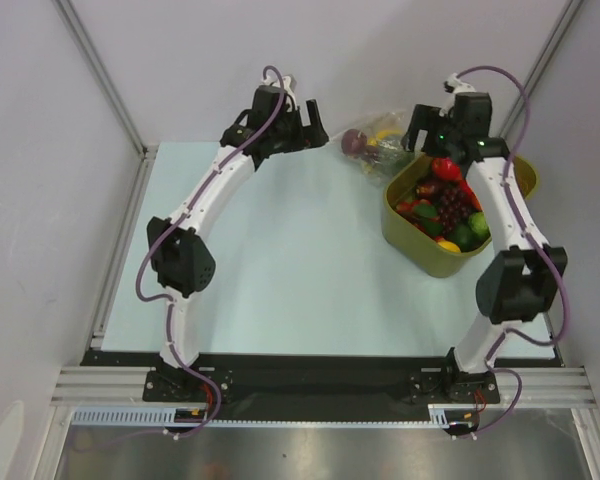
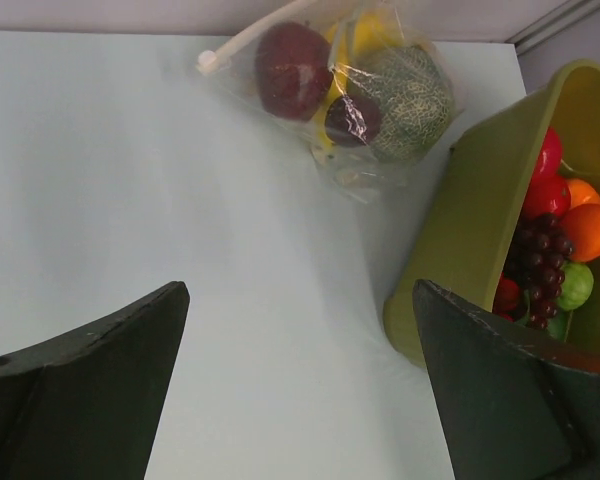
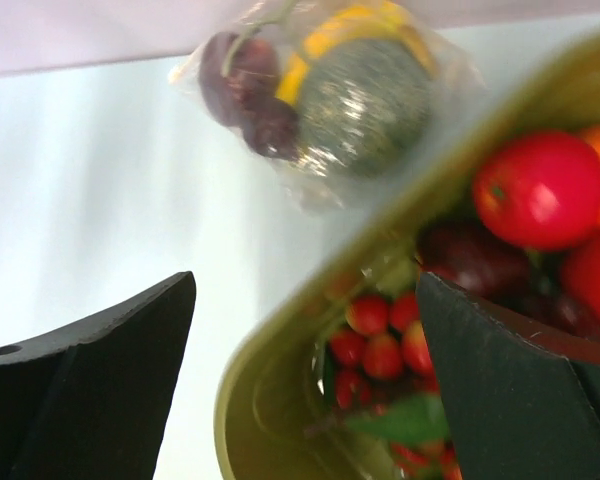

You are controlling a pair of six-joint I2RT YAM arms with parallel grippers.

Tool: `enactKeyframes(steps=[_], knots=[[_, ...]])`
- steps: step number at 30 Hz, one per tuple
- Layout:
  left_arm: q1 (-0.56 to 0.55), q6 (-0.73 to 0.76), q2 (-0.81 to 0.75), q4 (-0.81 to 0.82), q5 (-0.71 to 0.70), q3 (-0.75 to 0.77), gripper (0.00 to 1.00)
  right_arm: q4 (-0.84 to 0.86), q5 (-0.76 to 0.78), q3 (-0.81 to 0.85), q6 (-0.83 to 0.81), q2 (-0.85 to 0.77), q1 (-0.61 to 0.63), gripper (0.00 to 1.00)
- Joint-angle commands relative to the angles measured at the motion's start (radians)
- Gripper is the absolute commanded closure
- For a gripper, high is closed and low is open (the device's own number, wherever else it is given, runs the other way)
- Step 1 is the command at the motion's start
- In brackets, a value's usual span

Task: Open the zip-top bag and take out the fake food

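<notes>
The zip-top bag (image 1: 373, 147) lies closed at the far middle of the table, against the far left corner of the green tub. In the left wrist view the bag (image 2: 345, 150) holds the fake food: a maroon piece (image 2: 291, 56), a grey-green melon (image 2: 412, 96) and a yellow banana (image 2: 367, 30). Its zip strip (image 2: 242, 44) points left. My left gripper (image 1: 310, 122) hovers open just left of the bag, jaws (image 2: 300, 290) empty. My right gripper (image 1: 422, 132) hangs open over the tub's far left corner, right of the bag (image 3: 320, 95), with nothing between its fingers (image 3: 305, 280).
An olive-green tub (image 1: 420, 255) full of toy fruit stands at the right, its wall (image 2: 470, 220) close to the bag. White walls and metal frame posts (image 1: 105, 85) enclose the table on the left, right and far sides.
</notes>
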Motion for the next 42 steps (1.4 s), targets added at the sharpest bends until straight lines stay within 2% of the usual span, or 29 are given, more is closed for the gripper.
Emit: enactKeyframes(steps=[1,5,11,16,25,31,34,35,40,42], knots=[[0.012,0.088,-0.104,-0.026,-0.038,-0.018,0.0,0.056,0.013,0.15,-0.102,0.096,0.085,0.02],[0.023,0.118,-0.168,-0.028,-0.052,-0.101,0.0,0.061,0.092,0.288,-0.196,0.285,0.157,0.01],[0.04,0.124,-0.242,-0.03,-0.03,-0.201,0.0,-0.019,0.206,0.531,-0.286,0.512,0.225,0.0],[0.052,0.145,-0.291,-0.037,-0.023,-0.257,0.0,-0.017,0.255,0.557,-0.308,0.618,0.24,0.0],[0.093,0.154,-0.313,-0.047,0.016,-0.282,0.0,0.027,0.436,0.565,-0.412,0.715,0.255,0.0],[0.113,0.164,-0.323,-0.059,0.026,-0.306,0.0,0.063,0.498,0.549,-0.432,0.742,0.243,0.02],[0.124,0.167,-0.33,-0.062,0.026,-0.319,0.0,0.09,0.51,0.551,-0.438,0.756,0.242,0.09],[0.13,0.168,-0.331,-0.065,0.026,-0.319,0.0,0.096,0.513,0.551,-0.443,0.761,0.243,0.2],[0.138,0.168,-0.328,-0.082,0.026,-0.32,0.0,0.135,0.533,0.548,-0.46,0.776,0.249,0.46],[0.139,0.17,-0.331,-0.088,0.025,-0.319,0.0,0.144,0.533,0.546,-0.455,0.779,0.251,0.67]])
